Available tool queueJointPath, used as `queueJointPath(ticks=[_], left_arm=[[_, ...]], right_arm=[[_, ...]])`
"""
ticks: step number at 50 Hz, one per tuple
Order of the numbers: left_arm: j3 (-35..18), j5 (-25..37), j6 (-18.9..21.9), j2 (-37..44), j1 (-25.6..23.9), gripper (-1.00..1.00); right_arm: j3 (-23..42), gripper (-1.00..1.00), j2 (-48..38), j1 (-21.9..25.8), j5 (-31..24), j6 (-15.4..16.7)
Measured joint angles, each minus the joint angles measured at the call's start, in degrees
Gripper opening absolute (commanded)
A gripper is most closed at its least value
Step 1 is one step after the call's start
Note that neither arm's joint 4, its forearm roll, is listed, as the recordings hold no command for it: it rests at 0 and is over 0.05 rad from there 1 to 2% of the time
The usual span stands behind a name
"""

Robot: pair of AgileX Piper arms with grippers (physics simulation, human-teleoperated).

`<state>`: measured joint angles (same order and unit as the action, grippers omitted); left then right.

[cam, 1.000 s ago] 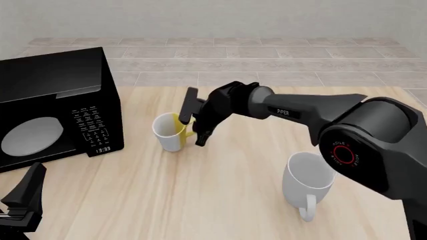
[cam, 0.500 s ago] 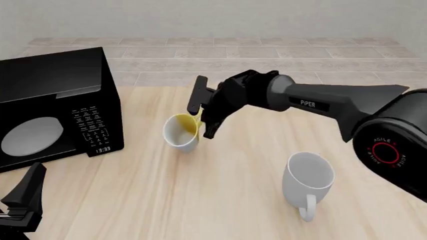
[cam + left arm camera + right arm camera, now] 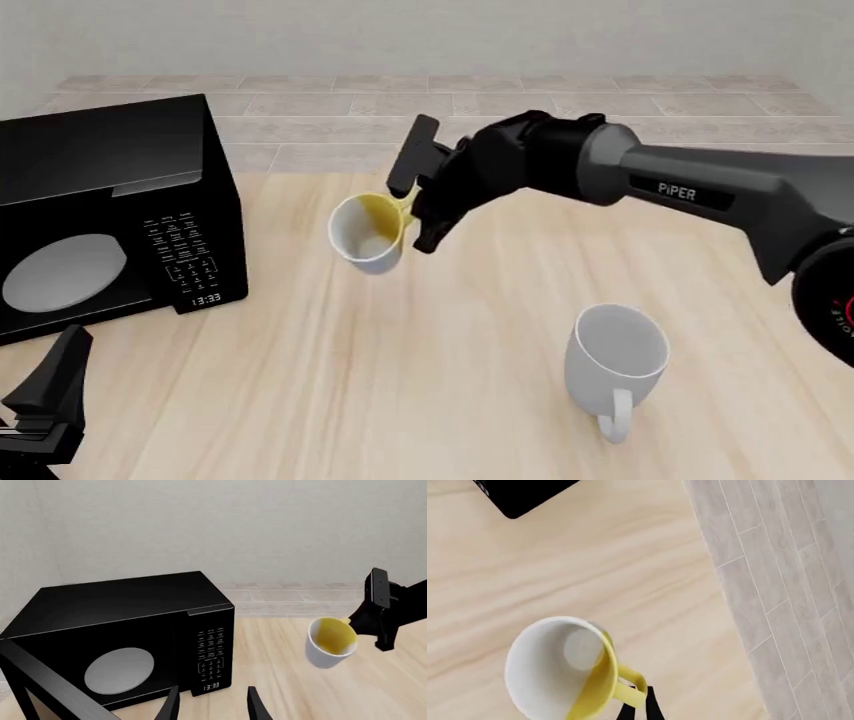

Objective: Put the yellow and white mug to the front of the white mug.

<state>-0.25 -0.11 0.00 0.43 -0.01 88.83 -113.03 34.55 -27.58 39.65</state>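
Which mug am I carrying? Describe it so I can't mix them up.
Start at the black microwave on the table's left. Just right of it, the right gripper holds the yellow and white mug tilted, off the table. It is smaller than the plain white mug standing nearer.

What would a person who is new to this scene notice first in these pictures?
Most striking is the yellow and white mug, tilted and lifted off the table, held at its yellow handle by the right gripper near the table's middle. Left of it stands a large black microwave with its clock lit. Nearer the camera, on the right, the white mug stands upright by itself.
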Motion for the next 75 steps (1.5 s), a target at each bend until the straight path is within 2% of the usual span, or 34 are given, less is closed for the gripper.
queueJointPath(ticks=[15,31,45,75], left_arm=[[0.0,0.0,0.0,0.0,0.0,1.0],[0.0,0.0,0.0,0.0,0.0,1.0],[0.0,0.0,0.0,0.0,0.0,1.0],[0.0,0.0,0.0,0.0,0.0,1.0]], right_arm=[[-3.62,-1.0,5.47,0.09,0.92,-7.05],[-7.36,-1.0,8.26,-2.24,2.18,-11.57],[-11.35,-1.0,10.22,-5.05,3.57,-14.02],[-20.72,-1.0,13.9,-12.16,7.58,-16.99]])
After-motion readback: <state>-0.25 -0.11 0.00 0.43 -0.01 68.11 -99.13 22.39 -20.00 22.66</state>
